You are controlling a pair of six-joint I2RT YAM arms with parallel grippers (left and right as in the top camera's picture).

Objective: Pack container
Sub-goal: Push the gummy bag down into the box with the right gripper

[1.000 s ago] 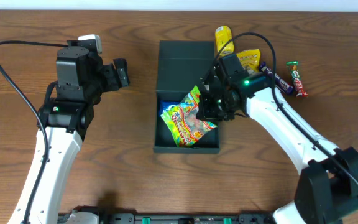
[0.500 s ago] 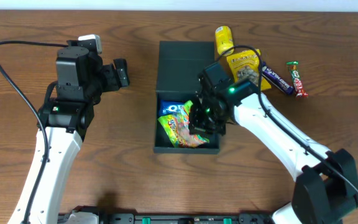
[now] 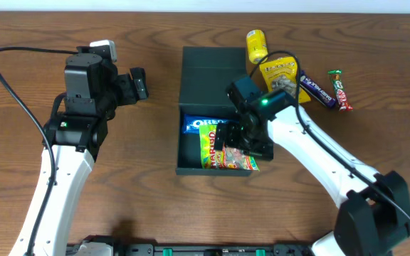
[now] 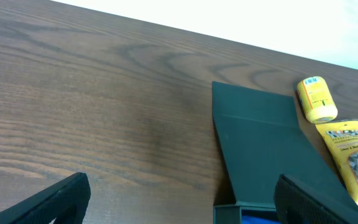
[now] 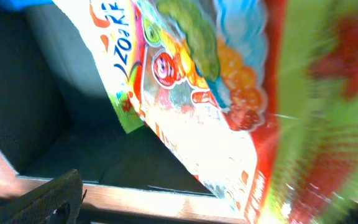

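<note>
Though blurry up close, gummy bag [image 3: 230, 153] overhead

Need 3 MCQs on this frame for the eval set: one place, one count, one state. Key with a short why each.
1. Where is the gummy bag?
A) lying flat, far left
B) under the right gripper, at the container's near right corner
C) lying flat, far right

2. How many snacks lie on the table outside the container?
A) two
B) four
C) six

3. The left gripper is:
A) open, empty
B) shut on a bar
C) inside the container

Key:
1 B, the bag lies under the open right gripper.
2 B, yellow can, yellow bag, dark bar, red bar.
3 A, its fingers stand wide apart.
</note>
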